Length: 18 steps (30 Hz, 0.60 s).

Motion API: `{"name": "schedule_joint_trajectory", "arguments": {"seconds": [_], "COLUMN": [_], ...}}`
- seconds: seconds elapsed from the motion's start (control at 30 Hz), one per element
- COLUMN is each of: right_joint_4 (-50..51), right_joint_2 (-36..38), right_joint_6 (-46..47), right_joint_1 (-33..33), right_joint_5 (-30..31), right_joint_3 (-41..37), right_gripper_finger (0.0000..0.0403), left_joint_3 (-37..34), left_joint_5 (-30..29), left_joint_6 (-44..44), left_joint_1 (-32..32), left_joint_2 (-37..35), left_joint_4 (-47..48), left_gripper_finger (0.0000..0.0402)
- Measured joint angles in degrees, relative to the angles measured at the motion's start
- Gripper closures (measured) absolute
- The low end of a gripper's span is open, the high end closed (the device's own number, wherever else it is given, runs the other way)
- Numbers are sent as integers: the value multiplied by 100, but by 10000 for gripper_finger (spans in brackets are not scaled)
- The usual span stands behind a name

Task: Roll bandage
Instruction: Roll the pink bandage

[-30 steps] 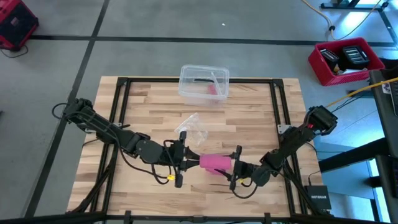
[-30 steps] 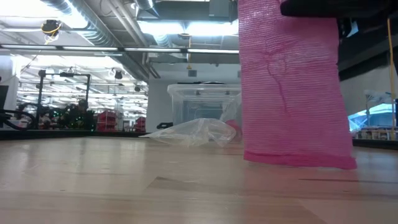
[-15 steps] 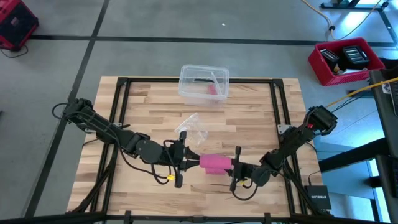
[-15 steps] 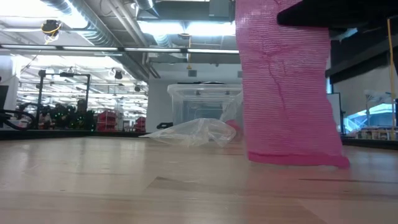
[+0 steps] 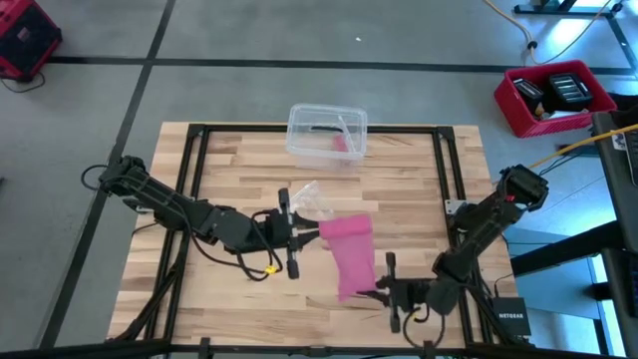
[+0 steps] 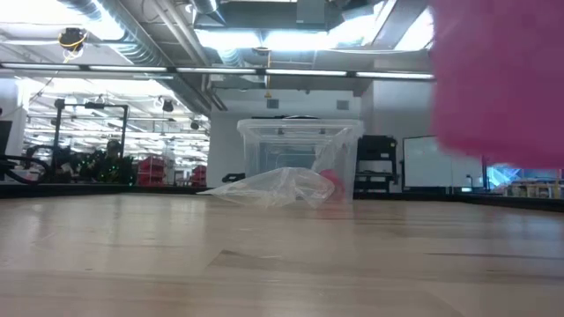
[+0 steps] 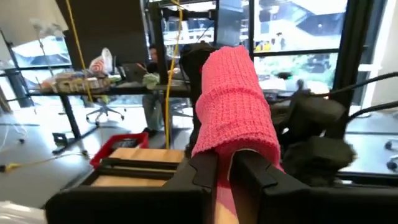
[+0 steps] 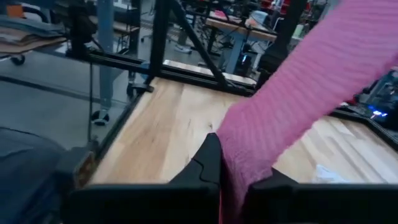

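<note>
The pink bandage (image 5: 349, 257) is partly rolled, with a thick roll at my left gripper and a flat strip running from it to my right one, over the middle of the table. It runs from its far end by the left gripper to its near end by the right one. The low view shows the bandage (image 6: 502, 79) well above the wood. My left gripper (image 5: 302, 232) is shut on the far end and reaches in from the table's left. My right gripper (image 5: 382, 291) is shut on the near end and reaches in from the right, close to the near edge. My left gripper pinches the bandage's far end (image 7: 231, 134) between its two fingers. The fingers (image 7: 205, 177) lie level, coming from the table's left. The strip runs away from them, lifted clear of the table. My right gripper pinches the bandage's near end (image 8: 239, 155) between its two fingers. The fingers (image 8: 208, 163) come about level from the table's right. From them the strip rises slantwise toward the other gripper, fairly straight and clear of the table.
A clear plastic box (image 5: 327, 132) stands at the table's far edge, with something pink inside. A crumpled clear wrapper (image 5: 314, 201) lies just beyond the left gripper. A black frame (image 5: 444, 170) runs around the table's edges. Bare wood lies at the near left.
My right gripper has gone toward the near edge and a little to the right, taking the bandage's end with it. The short pink bundle has been partly drawn out into a longer strip and lifted clear of the wood. My left gripper has shifted slightly toward the far edge.
</note>
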State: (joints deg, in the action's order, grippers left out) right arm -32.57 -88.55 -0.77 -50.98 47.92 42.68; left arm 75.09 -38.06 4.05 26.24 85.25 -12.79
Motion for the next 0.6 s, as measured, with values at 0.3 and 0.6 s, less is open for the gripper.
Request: {"name": "schedule_joint_trajectory", "arguments": {"seconds": [0.3, 0.6], "right_joint_4": [1634, 2826], "right_joint_2": [2, -7], "right_joint_6": [231, 151], "right_joint_1": [-230, -575], "right_joint_5": [-358, -427], "right_joint_3": [1172, 2612], "right_gripper_finger": [399, 401], "left_joint_3": [0, 0], "left_joint_5": [-618, -890], "left_joint_6": [880, 1451], "left_joint_1": [-81, -157], "left_joint_2": [2, 2], "left_joint_4": [114, 348], "left_gripper_finger": [380, 380]}}
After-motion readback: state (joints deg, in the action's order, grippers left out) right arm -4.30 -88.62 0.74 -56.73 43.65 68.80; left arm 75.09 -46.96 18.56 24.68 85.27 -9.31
